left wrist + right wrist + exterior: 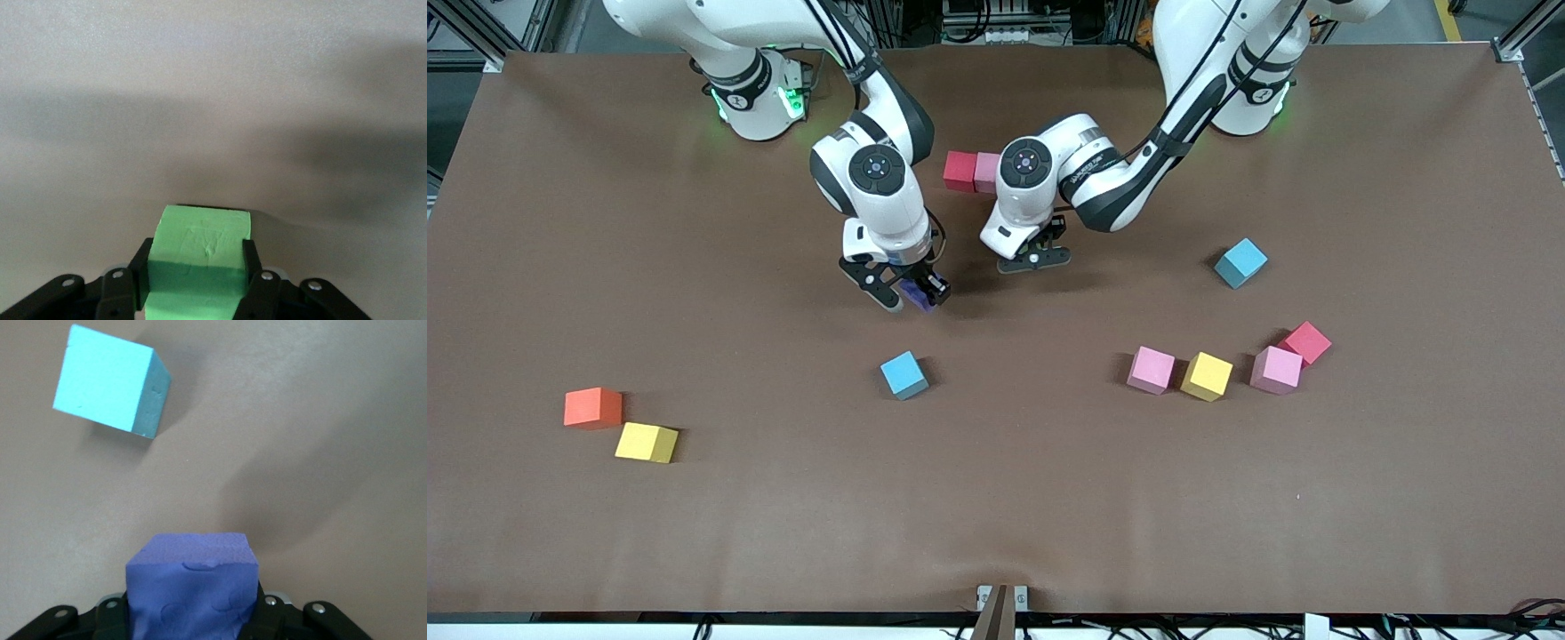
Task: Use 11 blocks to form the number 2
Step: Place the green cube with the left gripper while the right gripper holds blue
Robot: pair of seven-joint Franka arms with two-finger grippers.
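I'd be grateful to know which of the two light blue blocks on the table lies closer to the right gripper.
The light blue block near the table's middle, under the right gripper holding the purple block. The other light blue block sits toward the left arm's end.

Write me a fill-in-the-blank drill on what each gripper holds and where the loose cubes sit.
1. The left gripper is shut on a ____ cube.
2. The right gripper is shut on a ____ cube.
3. The orange cube sits beside a ____ cube, toward the right arm's end of the table.
4. The red cube near the arms' bases touches a ____ cube.

Missing words: green; purple; yellow; pink
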